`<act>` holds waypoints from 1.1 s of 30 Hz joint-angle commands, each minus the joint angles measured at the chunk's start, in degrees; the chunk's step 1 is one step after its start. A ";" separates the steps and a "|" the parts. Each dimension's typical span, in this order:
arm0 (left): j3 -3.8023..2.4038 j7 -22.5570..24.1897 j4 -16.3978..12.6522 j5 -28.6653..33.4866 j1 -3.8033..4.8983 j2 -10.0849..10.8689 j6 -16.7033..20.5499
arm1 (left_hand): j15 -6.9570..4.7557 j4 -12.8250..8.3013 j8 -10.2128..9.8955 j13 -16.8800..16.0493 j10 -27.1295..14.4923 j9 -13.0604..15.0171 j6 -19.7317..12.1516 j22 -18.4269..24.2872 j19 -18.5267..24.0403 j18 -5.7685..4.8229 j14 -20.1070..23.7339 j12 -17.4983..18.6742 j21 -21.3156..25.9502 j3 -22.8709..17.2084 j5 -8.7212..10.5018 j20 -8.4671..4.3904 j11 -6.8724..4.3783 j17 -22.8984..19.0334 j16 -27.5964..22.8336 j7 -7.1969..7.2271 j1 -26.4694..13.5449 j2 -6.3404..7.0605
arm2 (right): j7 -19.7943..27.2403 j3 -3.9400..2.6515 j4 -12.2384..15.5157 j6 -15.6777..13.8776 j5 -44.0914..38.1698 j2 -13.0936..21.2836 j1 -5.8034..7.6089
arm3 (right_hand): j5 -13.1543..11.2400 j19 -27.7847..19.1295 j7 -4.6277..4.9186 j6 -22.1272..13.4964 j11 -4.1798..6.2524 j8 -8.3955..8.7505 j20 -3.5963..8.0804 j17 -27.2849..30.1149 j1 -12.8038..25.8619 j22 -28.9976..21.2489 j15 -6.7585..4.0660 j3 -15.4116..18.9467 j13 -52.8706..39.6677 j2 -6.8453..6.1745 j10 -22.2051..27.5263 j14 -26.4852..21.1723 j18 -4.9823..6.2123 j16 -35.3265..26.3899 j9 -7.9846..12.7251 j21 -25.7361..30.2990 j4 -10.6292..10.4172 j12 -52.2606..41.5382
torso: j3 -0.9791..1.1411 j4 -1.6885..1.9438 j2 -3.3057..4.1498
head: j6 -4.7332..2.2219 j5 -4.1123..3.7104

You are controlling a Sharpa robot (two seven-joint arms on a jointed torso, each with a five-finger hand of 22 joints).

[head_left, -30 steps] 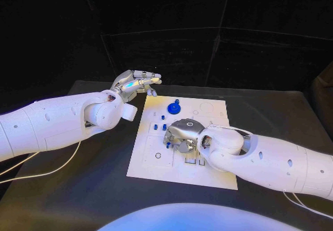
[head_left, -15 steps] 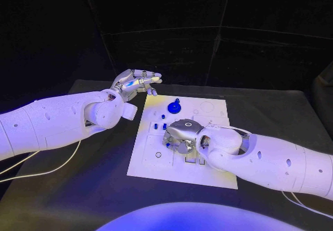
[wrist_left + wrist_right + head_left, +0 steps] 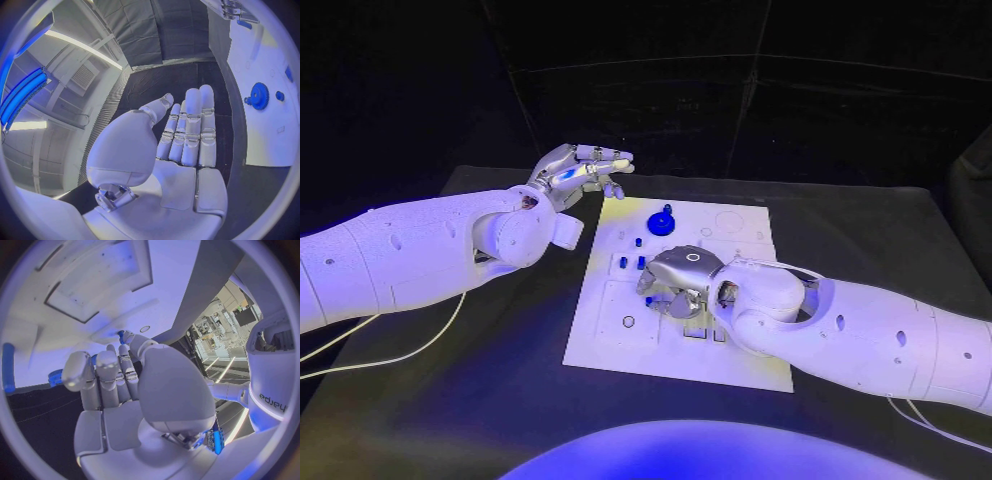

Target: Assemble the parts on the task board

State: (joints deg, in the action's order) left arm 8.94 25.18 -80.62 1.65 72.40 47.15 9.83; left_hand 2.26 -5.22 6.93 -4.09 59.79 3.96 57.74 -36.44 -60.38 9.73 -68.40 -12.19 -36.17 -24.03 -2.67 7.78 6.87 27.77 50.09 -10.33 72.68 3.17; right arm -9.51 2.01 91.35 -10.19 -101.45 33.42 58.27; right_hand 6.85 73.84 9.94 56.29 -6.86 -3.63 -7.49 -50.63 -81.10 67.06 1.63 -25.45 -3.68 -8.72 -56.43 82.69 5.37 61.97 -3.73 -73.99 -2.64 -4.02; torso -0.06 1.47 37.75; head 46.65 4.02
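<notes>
1. Left hand, upper left of frame, holding nothing, fingers the same as a second ago, off the board.
2. Right hand at mid-board as before, fingers curled around a small blue part; grip uncertain.
3. Blue gear waiting above, unassembled.

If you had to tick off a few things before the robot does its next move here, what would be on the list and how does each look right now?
1. Task board flat on the table: ok.
2. Left robot hand off the board, holding nothing: ok, fingers straight in the left wrist view.
3. Blue gear free to pick, nothing on it: ok.
4. Right robot hand over the board's middle: ok.
5. Right robot hand holding a part: cannot tell; something blue shows at its fingertips.
6. Slot under that hand free: cannot tell, hidden.
</notes>
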 commanded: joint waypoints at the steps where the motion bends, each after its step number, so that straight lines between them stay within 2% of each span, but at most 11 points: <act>1: -0.05 -0.03 -0.01 0.19 0.08 -0.04 -0.69 | -0.30 -0.14 0.03 0.06 -0.49 -0.10 -0.21 0.06 -0.46 0.71 -0.05 -0.31 0.28 0.35 -0.13 -0.03 0.05 -0.05 -0.32 -0.35 0.46 0.14 | 0.13 -0.01 0.34 -4.50 -0.56 0.24 0.07 | 0.05 -1.12 -0.02 -1.29 -0.12 0.03 -0.14 1.87 0.75 -1.79 0.03 1.19 -0.15 -0.04 1.69 -0.61 0.73 -1.48 -0.01 1.44 0.29 -0.74 | 0.02 0.00 -0.01 | -0.08 0.01; 6: -0.05 -0.10 0.05 0.19 0.08 -0.03 -0.75 | -0.30 -0.14 0.03 0.06 -0.49 -0.10 -0.21 0.06 -0.46 0.71 -0.05 -0.31 0.28 0.35 -0.13 -0.03 0.05 -0.05 -0.32 -0.35 0.46 0.14 | 1.57 -0.01 1.48 -7.05 0.24 1.60 0.05 | 0.21 -1.14 -0.02 -1.78 -0.09 -0.02 -0.14 2.44 0.92 -2.14 -0.02 2.08 -0.27 -0.02 2.07 -0.62 0.77 -1.90 -0.05 1.80 0.49 -1.61 | 0.04 -0.04 -0.05 | -0.19 -0.01; 11: -0.04 -0.20 0.07 0.19 0.07 0.13 -0.78 | -0.28 -0.09 0.04 0.07 -0.55 -0.09 -0.23 0.11 -0.48 0.71 -0.05 -0.35 0.34 0.43 -0.13 -0.02 0.07 -0.12 -0.33 -0.38 0.41 0.06 | 2.89 -0.07 5.23 -8.33 2.49 5.78 0.07 | 1.16 -0.29 -0.17 -1.06 0.26 -0.46 0.09 2.37 1.03 -1.65 -0.29 3.17 -0.58 0.31 0.52 -0.14 0.62 -1.73 -0.27 1.51 0.76 -4.03 | -0.01 -0.01 -0.12 | -0.50 -0.16; 14: -0.04 -0.23 0.09 0.19 0.07 0.26 -0.75 | -0.28 -0.09 0.04 0.07 -0.55 -0.09 -0.23 0.11 -0.48 0.71 -0.05 -0.35 0.34 0.43 -0.13 -0.02 0.07 -0.12 -0.33 -0.38 0.41 0.06 | 2.61 -0.15 7.67 -7.65 4.69 8.91 0.32 | 1.63 0.68 -0.49 -0.35 0.69 -0.69 0.34 1.69 1.05 -0.62 -0.60 3.36 -0.78 0.62 -1.53 0.24 0.36 -1.13 -0.34 0.75 0.84 -5.84 | -0.07 -0.17 -0.15 | -0.80 -0.36; 18: -0.04 -0.22 0.17 0.19 0.07 0.20 -0.81 | -0.28 -0.09 0.04 0.07 -0.55 -0.09 -0.23 0.11 -0.48 0.71 -0.05 -0.35 0.34 0.43 -0.13 -0.02 0.07 -0.12 -0.33 -0.38 0.41 0.06 | 1.06 -0.29 9.36 -5.74 7.26 12.57 1.87 | 1.88 1.34 -1.09 -0.27 1.38 -0.54 0.81 1.34 1.84 0.07 -1.11 3.99 -0.72 0.28 -3.42 0.51 0.19 -0.76 -0.27 0.26 0.52 -7.44 | -0.02 -0.35 -0.13 | -1.42 -0.87; 23: -0.03 -0.26 0.25 0.19 0.07 0.08 -0.93 | -0.28 -0.08 0.05 0.07 -0.56 -0.09 -0.24 0.12 -0.48 0.70 -0.05 -0.36 0.36 0.45 -0.13 -0.01 0.07 -0.14 -0.34 -0.37 0.41 0.04 | -2.14 -0.41 9.13 -3.52 6.67 16.11 4.08 | 1.95 0.67 -1.55 -1.13 1.18 -0.15 0.88 2.94 3.01 -1.20 -1.04 6.80 0.02 -0.88 -0.66 0.20 0.41 -1.98 -0.14 1.31 0.10 -6.83 | -0.02 -0.30 -0.14 | -2.14 -1.65; 27: -0.02 -0.26 0.34 0.19 0.07 0.05 -0.96 | -0.27 -0.08 0.05 0.07 -0.57 -0.09 -0.24 0.13 -0.49 0.70 -0.05 -0.37 0.37 0.46 -0.13 -0.01 0.07 -0.15 -0.34 -0.37 0.41 0.03 | -3.62 -0.44 8.30 -3.06 4.69 17.49 4.71 | 0.88 0.31 -2.20 -1.61 0.89 -0.10 0.68 3.70 2.56 -1.90 -0.80 9.23 0.00 -0.84 1.18 0.11 0.53 -2.58 -0.13 1.99 0.12 -6.68 | -0.02 -0.22 -0.08 | -2.72 -2.14; 33: 0.00 -0.31 0.45 0.19 0.06 -0.13 -1.07 | -0.27 -0.08 0.05 0.07 -0.57 -0.09 -0.24 0.13 -0.49 0.70 -0.05 -0.37 0.37 0.46 -0.13 -0.01 0.07 -0.15 -0.34 -0.37 0.41 0.03 | -4.29 -0.46 7.65 -3.42 2.83 18.02 5.01 | 0.69 0.23 -2.60 -2.04 0.67 -0.11 0.50 4.00 1.70 -2.27 -0.65 11.76 -0.03 -0.19 2.41 0.19 0.59 -2.75 -0.13 2.38 -0.18 -6.98 | -0.02 -0.19 -0.09 | -3.09 -2.37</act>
State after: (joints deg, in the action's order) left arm 8.97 24.72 -80.18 1.66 72.39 47.12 9.55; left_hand 2.26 -5.37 6.93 -4.10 59.58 3.96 57.53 -36.39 -60.38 9.73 -68.40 -12.19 -36.17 -23.87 -2.67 7.78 7.07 27.71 50.09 -10.54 72.68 3.17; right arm -12.16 1.59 99.01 -14.22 -96.80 51.47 63.15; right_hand 7.68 74.55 7.78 54.38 -6.17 -3.93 -6.88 -46.69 -79.03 64.83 0.77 -13.91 -3.70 -9.00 -54.32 83.14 5.34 59.49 -3.93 -71.94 -2.78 -10.79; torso -0.08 1.21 37.65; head 43.72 1.74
